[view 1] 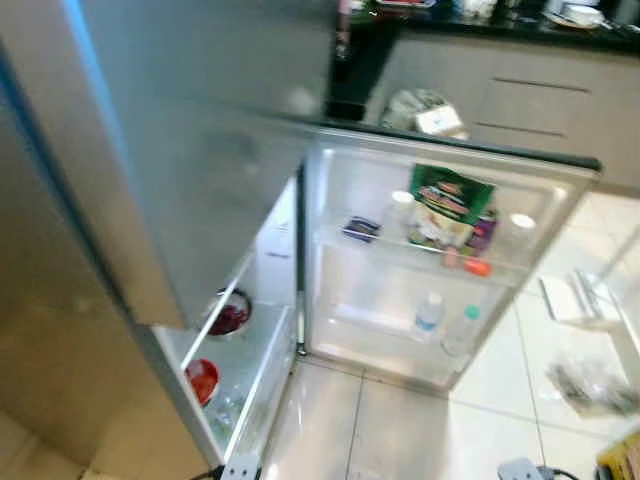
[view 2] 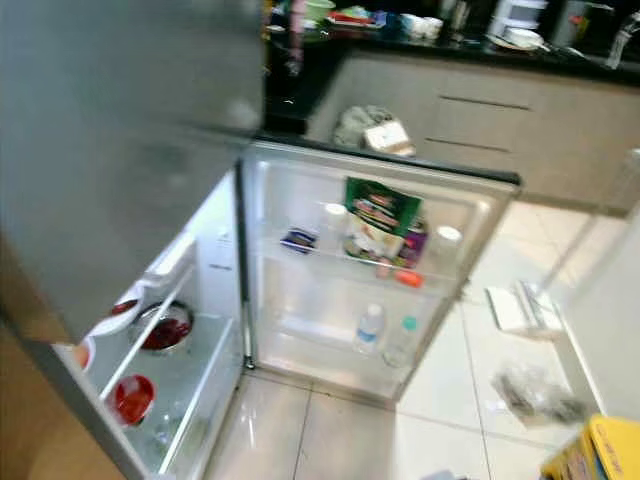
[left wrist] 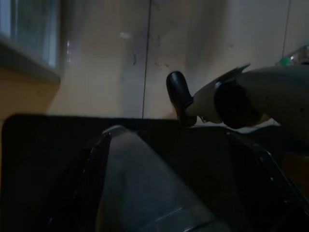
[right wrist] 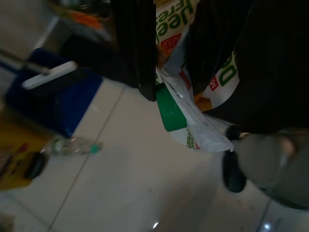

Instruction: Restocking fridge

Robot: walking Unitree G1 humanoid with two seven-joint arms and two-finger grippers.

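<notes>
The fridge's lower door (view 1: 560, 190) is swung wide open. Its upper shelf carries a green pouch (view 1: 450, 205) and small jars; two plastic bottles (view 1: 428, 314) stand on the shelf below. Inside the fridge, a red bowl (view 1: 202, 380) and a bowl of dark red food (view 1: 230, 317) rest on the shelves. In the right wrist view my right gripper (right wrist: 181, 92) is shut on a white plastic packet (right wrist: 203, 130) with green print (right wrist: 169, 108), held low over the tiled floor. My left gripper (left wrist: 169, 183) hangs in shadow above the floor.
The grey upper door (view 1: 200, 150) juts out at the left. Kitchen cabinets (view 1: 540, 100) run along the back. A white object (view 1: 575, 298), a plastic bag (view 1: 590, 385) and a yellow box (view 2: 600, 450) lie on the floor to the right. A bottle (right wrist: 72, 145) lies beside a blue object (right wrist: 53, 101).
</notes>
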